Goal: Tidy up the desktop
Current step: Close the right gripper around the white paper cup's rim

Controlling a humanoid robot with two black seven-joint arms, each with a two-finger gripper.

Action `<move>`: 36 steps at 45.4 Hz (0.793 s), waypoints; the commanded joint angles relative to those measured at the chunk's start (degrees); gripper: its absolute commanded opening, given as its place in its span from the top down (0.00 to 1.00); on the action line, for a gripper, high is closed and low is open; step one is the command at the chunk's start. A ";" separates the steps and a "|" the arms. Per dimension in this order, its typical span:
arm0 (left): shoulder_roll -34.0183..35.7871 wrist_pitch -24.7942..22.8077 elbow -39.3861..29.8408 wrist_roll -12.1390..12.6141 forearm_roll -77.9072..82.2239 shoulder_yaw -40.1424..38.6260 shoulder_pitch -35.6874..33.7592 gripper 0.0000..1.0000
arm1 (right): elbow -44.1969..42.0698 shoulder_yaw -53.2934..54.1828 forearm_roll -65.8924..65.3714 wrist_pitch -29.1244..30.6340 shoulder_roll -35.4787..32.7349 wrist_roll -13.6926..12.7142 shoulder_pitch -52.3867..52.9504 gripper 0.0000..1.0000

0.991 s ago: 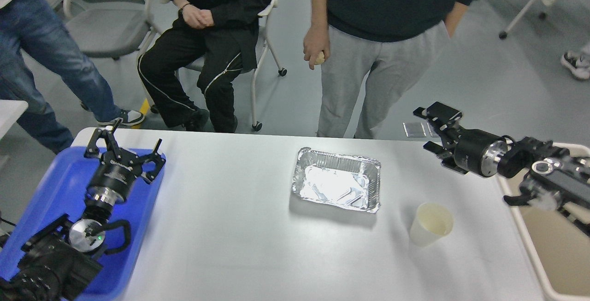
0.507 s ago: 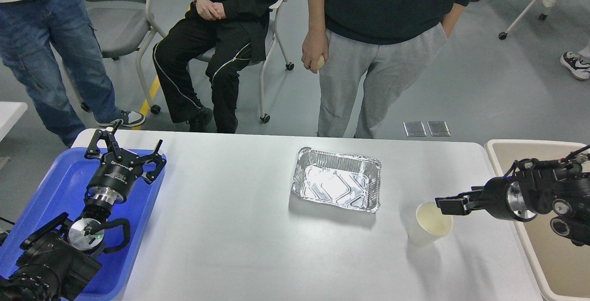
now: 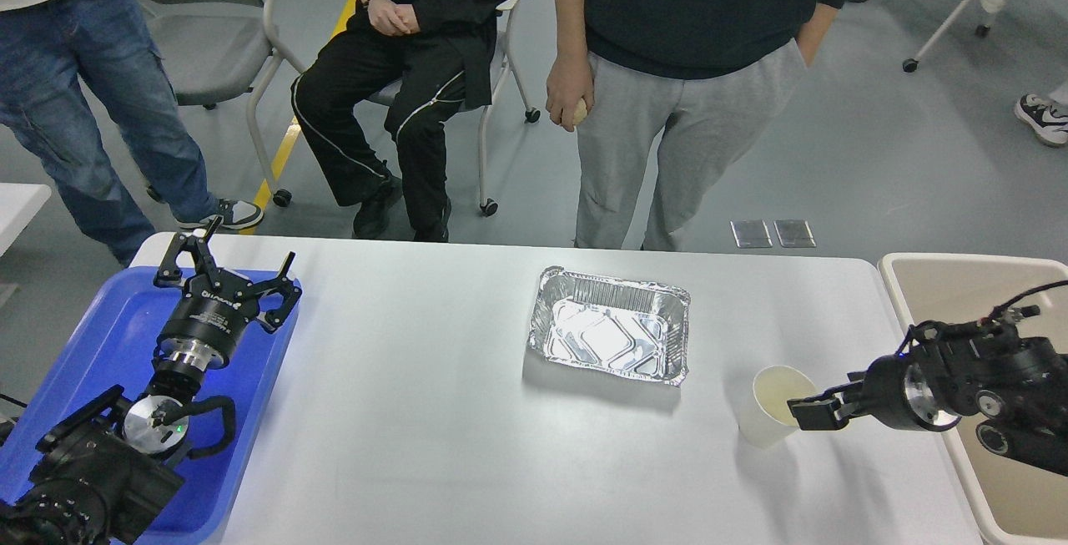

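Observation:
The white desktop (image 3: 434,445) holds a silver foil tray (image 3: 611,335) at centre right, empty, and a white paper cup (image 3: 773,405) standing upright in front of it to the right. My right gripper (image 3: 811,413) comes in from the right and is at the cup's right side, by its rim. Its fingers are seen edge-on and I cannot tell them apart. My left gripper (image 3: 229,265) is open and empty, pointing away from me over the far end of the blue tray (image 3: 100,336).
A beige bin (image 3: 959,286) stands off the desktop's right end, under my right arm. Three people stand or sit just beyond the far edge, one in grey trousers (image 3: 667,136) close to the foil tray. Grey chairs are behind them.
My right gripper swung down from above the desktop's far right corner to the cup's right side. The cup and foil tray have not moved. The left arm is still.

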 commanded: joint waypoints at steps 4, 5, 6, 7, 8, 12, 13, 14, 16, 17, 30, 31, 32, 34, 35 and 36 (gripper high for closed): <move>0.00 0.00 0.01 0.00 0.00 0.00 -0.05 0.00 | -2.30 -0.67 1.85 1.14 2.09 0.01 -0.01 1.00; 0.00 0.00 0.01 0.00 0.00 0.00 -0.05 0.00 | -2.30 -0.58 1.85 1.31 2.09 0.01 0.08 1.00; 0.00 0.00 0.01 0.00 0.00 0.00 -0.05 0.00 | -2.30 -0.58 1.93 1.31 2.09 0.01 0.08 1.00; 0.00 0.00 0.01 0.00 0.00 0.00 0.04 0.00 | -2.30 -0.67 1.93 1.40 2.09 0.01 0.08 1.00; 0.00 0.00 0.01 0.00 0.00 0.00 -0.05 0.00 | -2.30 -0.67 1.93 1.40 2.18 0.01 0.08 1.00; 0.00 0.00 0.01 0.00 0.00 0.00 0.04 0.00 | -2.30 -0.67 1.85 1.40 2.26 0.18 0.08 1.00; 0.00 0.00 0.01 0.00 0.00 0.00 0.04 0.00 | -2.30 -0.67 1.85 1.40 2.27 0.18 0.08 1.00; 0.00 0.00 0.01 0.00 0.00 0.00 -0.05 0.00 | -2.21 -0.67 1.85 1.40 2.27 0.18 0.08 1.00; 0.00 0.00 0.01 0.00 0.00 0.00 0.04 0.00 | -2.21 -0.58 1.85 1.40 2.27 0.27 0.17 1.00; 0.00 0.00 0.01 0.00 0.00 0.00 -0.05 0.00 | -2.21 -0.67 1.85 1.40 2.27 0.36 0.25 1.00; 0.00 0.00 0.01 0.00 0.00 0.00 -0.05 0.00 | -1.78 -0.67 2.28 2.19 2.09 0.62 1.66 1.00; 0.00 0.00 0.01 0.00 0.00 0.00 0.04 0.00 | -1.60 -0.67 2.37 2.54 1.92 0.62 1.92 1.00; 0.00 0.00 0.01 0.00 0.00 0.00 0.04 0.00 | -1.34 -0.49 2.55 3.07 1.57 0.62 2.27 1.00; 0.00 0.00 0.01 0.00 0.00 0.00 -0.05 0.00 | 0.50 -0.23 3.51 4.56 0.08 0.62 3.76 1.00; 0.00 0.00 0.01 0.00 0.00 0.00 -0.05 0.00 | 2.08 -0.23 4.65 5.35 -1.06 0.62 5.08 1.00; 0.00 0.00 0.01 0.00 0.00 0.00 -0.05 0.00 | 3.57 -0.14 5.96 6.40 -2.55 0.62 6.83 1.00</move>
